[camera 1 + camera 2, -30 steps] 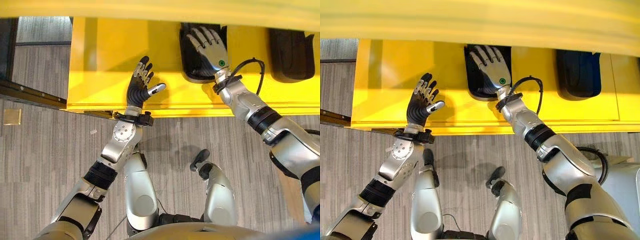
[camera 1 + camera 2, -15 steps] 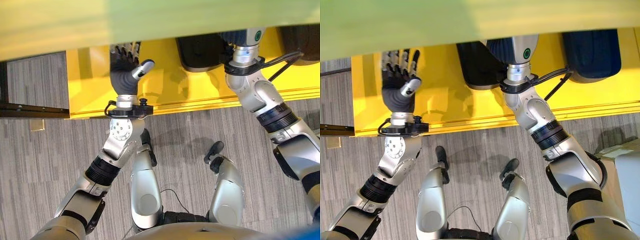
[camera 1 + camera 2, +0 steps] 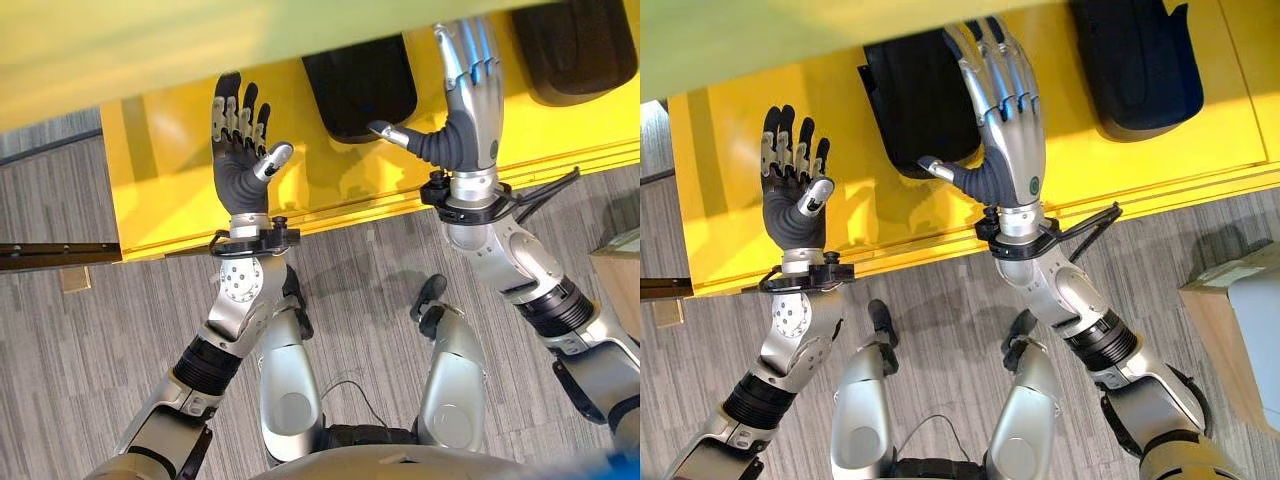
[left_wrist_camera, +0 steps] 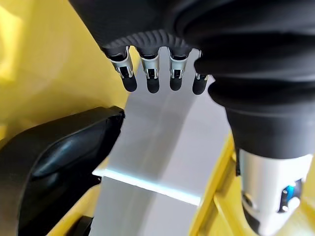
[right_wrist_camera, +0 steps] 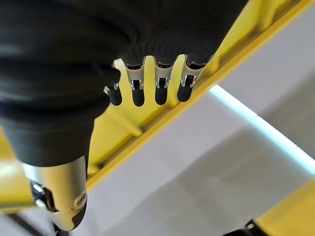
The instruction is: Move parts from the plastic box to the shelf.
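Note:
Two black moulded parts lie on the yellow shelf [image 3: 180, 170]: one in the middle [image 3: 360, 85] and one at the far right [image 3: 575, 50]. My right hand [image 3: 470, 90] is raised in front of the shelf between the two parts, open, fingers straight and thumb spread toward the middle part, holding nothing. My left hand [image 3: 240, 140] is held up over the shelf's bare left stretch, open and empty. The left wrist view shows its straight fingers [image 4: 150, 73] and a black part [image 4: 54, 167] beyond. In the right wrist view, straight fingers [image 5: 147, 91] stand before a yellow rail [image 5: 162, 118].
An upper yellow shelf board [image 3: 150, 40] crosses the top of the eye views, close over the hands. A tan-rimmed box [image 3: 1240, 310] stands on the grey plank floor [image 3: 80, 350] at the right. A dark rail [image 3: 50, 250] runs along the floor at the left.
My right hand has come off the middle black part and lifted clear, palm turned sideways. The left hand has risen a little. The camera has shifted.

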{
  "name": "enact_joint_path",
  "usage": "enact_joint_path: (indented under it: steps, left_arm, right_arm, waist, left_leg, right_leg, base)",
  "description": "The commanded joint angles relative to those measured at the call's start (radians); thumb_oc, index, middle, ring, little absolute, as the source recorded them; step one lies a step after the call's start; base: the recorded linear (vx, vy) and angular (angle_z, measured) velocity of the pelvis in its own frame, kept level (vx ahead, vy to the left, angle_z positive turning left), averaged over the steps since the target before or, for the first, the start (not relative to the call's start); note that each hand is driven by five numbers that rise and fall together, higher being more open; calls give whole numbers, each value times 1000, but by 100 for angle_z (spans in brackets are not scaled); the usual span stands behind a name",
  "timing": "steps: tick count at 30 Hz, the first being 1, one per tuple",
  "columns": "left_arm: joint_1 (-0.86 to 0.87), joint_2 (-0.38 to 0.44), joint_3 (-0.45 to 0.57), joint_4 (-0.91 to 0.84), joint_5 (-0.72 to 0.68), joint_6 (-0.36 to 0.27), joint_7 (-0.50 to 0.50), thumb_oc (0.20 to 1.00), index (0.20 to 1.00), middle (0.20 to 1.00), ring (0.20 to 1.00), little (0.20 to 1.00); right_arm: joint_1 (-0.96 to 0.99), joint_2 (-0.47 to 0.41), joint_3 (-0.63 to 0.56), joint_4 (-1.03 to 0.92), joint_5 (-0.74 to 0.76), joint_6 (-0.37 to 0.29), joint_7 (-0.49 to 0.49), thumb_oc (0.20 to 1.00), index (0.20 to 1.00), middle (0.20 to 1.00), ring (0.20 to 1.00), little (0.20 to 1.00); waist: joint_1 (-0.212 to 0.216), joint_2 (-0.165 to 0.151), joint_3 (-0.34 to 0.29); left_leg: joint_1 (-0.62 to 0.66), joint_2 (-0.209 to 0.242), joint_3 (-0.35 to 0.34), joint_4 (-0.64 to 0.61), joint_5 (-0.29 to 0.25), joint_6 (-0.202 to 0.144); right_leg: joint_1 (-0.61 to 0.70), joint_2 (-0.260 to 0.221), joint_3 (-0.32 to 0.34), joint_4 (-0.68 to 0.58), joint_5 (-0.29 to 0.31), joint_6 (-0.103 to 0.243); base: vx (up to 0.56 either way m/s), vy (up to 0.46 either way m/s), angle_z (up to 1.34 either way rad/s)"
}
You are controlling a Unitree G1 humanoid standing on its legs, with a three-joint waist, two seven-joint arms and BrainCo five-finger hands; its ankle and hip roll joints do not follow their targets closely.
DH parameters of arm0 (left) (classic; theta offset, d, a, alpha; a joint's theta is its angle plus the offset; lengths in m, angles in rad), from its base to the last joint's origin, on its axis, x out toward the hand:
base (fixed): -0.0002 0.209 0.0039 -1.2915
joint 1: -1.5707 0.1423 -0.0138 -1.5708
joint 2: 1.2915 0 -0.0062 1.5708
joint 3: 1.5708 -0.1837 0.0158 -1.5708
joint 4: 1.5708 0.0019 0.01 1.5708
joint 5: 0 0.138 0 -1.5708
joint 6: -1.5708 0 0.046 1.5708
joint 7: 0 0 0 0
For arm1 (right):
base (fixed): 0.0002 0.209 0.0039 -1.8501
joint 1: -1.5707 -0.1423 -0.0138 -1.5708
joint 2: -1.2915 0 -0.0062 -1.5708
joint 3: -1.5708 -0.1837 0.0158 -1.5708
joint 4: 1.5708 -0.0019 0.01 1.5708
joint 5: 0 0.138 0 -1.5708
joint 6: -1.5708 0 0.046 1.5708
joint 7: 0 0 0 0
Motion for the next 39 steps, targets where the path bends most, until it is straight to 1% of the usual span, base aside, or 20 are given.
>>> enact_joint_path:
  steps: [1,3,4,8,11,12,13,18,19,20,21,23,24,26,28,29,31,32,35,39]
  left_arm:
    - [51,4,45,-160,51,-39,11,1000,1000,1000,1000,1000]
    - [139,23,107,-174,57,-59,11,1000,1000,1000,1000,1000]
    - [148,24,110,-177,58,-60,13,1000,1000,1000,1000,1000]
    - [299,41,219,-199,52,-94,19,1000,1000,1000,1000,1000]
    - [369,47,258,-217,37,-105,15,1000,1000,1000,1000,1000]
    - [418,49,289,-226,9,-99,19,1000,1000,1000,1000,1000]
    - [500,49,335,-235,-42,-93,-8,1000,1000,1000,1000,1000]
    - [593,42,373,-231,-137,-74,-114,1000,1000,1000,1000,1000]
    - [595,41,371,-223,-141,-68,-142,1000,1000,1000,1000,1000]
    - [583,44,356,-204,-124,-64,-186,1000,1000,1000,1000,1000]
    - [570,56,342,-191,-134,-50,-222,1000,1000,1000,1000,1000]
    - [564,59,333,-186,-146,-38,-245,1000,1000,1000,1000,1000]
    - [552,67,301,-175,-120,-25,-288,1000,1000,1000,1000,1000]
    - [537,70,261,-165,-92,-18,-309,1000,1000,1000,1000,1000]
    - [529,67,233,-157,-89,-9,-335,1000,1000,1000,1000,1000]
    - [518,48,177,-137,-73,11,-370,1000,1000,1000,1000,1000]
    - [515,44,137,-130,-62,25,-394,1000,1000,1000,1000,1000]
    - [517,49,119,-124,-54,24,-394,1000,1000,1000,1000,1000]
    - [508,77,72,-114,-35,6,-384,1000,1000,1000,1000,1000]
    - [464,118,23,-87,-41,-14,-448,1000,1000,1000,1000,1000]
  right_arm:
    - [41,-25,-93,-126,80,-86,-13,1000,1000,1000,1000,1000]
    - [212,-29,-167,-213,94,-134,-8,1000,1000,1000,1000,1000]
    - [226,-29,-173,-220,101,-135,-7,1000,1000,1000,1000,1000]
    - [456,-55,-278,-278,113,-275,-7,1000,1000,1000,1000,1000]
    - [517,-62,-301,-308,128,-293,7,1000,1000,1000,1000,1000]
    - [548,-70,-316,-318,147,-309,24,1000,1000,1000,1000,1000]
    - [602,-78,-336,-329,182,-325,53,1000,1000,1000,1000,1000]
    - [636,-106,-338,-314,221,-293,59,1000,1000,1000,1000,1000]
    - [640,-110,-335,-307,225,-285,50,1000,1000,1000,1000,1000]
    - [645,-121,-339,-295,256,-264,33,1000,1000,1000,1000,1000]
    - [659,-134,-353,-282,286,-253,21,1000,1000,1000,1000,1000]
    - [674,-137,-363,-276,306,-249,16,1000,1000,1000,1000,1000]
    - [708,-122,-374,-254,337,-240,-14,1000,1000,1000,1000,1000]
    - [724,-101,-377,-219,385,-236,-23,1000,1000,1000,1000,1000]
    - [733,-88,-377,-189,442,-227,-22,1000,1000,1000,1000,1000]
    - [737,-56,-361,-113,502,-215,-24,1000,1000,1000,1000,1000]
    - [743,-38,-348,-85,511,-199,-11,1000,1000,1000,1000,1000]
    - [744,-38,-341,-84,538,-180,12,1000,1000,1000,1000,1000]
    - [736,-58,-319,-72,594,-155,17,1000,1000,1000,1000,1000]
    - [733,-55,-327,-10,673,-138,-26,1000,1000,1000,1000,1000]
  waist:
    - [-6,27,-31]
    - [-25,23,-31]
    - [-26,23,-31]
    - [-42,15,-31]
    - [-41,9,-48]
    - [-39,1,-62]
    - [-32,-14,-87]
    - [-3,-38,-124]
    - [-4,-39,-130]
    - [-12,-38,-140]
    - [-29,-41,-153]
    - [-35,-38,-161]
    - [-52,-38,-181]
    - [-59,-38,-194]
    - [-56,-40,-202]
    - [-53,-43,-219]
    - [-49,-43,-231]
    - [-38,-44,-234]
    - [-33,-42,-241]
    - [-58,-44,-260]
  left_leg:
    - [53,-20,43,0,-75,14]
    - [91,-20,43,-7,-78,16]
    - [96,-19,43,-8,-79,16]
    - [149,12,43,-9,-71,8]
    - [169,31,43,-21,-56,-1]
    - [187,52,43,-40,-39,-9]
    - [212,87,31,-67,25,-31]
    - [242,92,-22,-131,118,-53]
    - [238,83,-14,-118,113,-53]
    - [232,44,21,-71,75,-42]
    - [237,-21,68,-18,-1,-14]
    - [245,-63,83,0,-51,6]
    - [255,-153,106,29,-112,37]
    - [252,-219,102,25,-147,62]
    - [255,-239,96,-2,-157,68]
    - [285,-280,80,-51,-181,94]
    - [320,-276,106,-97,-167,91]
    - [338,-262,135,-116,-151,87]
    - [375,-234,182,-156,-118,97]
    - [400,-233,172,-193,-117,130]
  right_leg:
    - [64,72,-17,81,-146,32]
    - [94,86,-2,85,-158,28]
    - [97,87,-1,86,-159,28]
    - [142,104,5,108,-188,11]
    - [151,109,5,113,-199,4]
    - [159,110,1,116,-208,-2]
    - [178,127,2,98,-208,-11]
    - [249,164,7,-30,-180,-12]
    - [278,179,-4,-75,-169,-15]
    - [322,201,-22,-142,-153,-21]
    - [354,216,-25,-213,-132,-21]
    - [375,224,-21,-254,-115,-12]
    - [413,241,-1,-333,-73,8]
    - [434,259,31,-390,-33,27]
    - [446,265,41,-424,-9,37]
    - [459,271,57,-457,29,49]
    - [468,277,17,-453,39,58]
    - [475,264,-25,-438,45,64]
    - [480,225,-75,-380,43,75]
    - [485,206,-15,-315,13,84]
  base:
    - [-13,-21,-8]
    - [-26,-101,-8]
    - [-27,-141,-8]
    - [7,-172,-12]
    - [42,-173,-13]
    - [91,-293,-17]
    - [96,-315,-16]
    - [45,-181,-6]
    - [15,-130,-3]
    - [-20,-190,16]
    - [-25,-150,38]
    - [7,-44,35]
    - [25,0,6]
    - [3,23,-1]
    - [-3,115,-14]
    - [-33,214,-44]
    - [-48,179,-49]
    - [-62,63,-56]
    - [-122,-19,-85]
    - [-130,-226,-58]
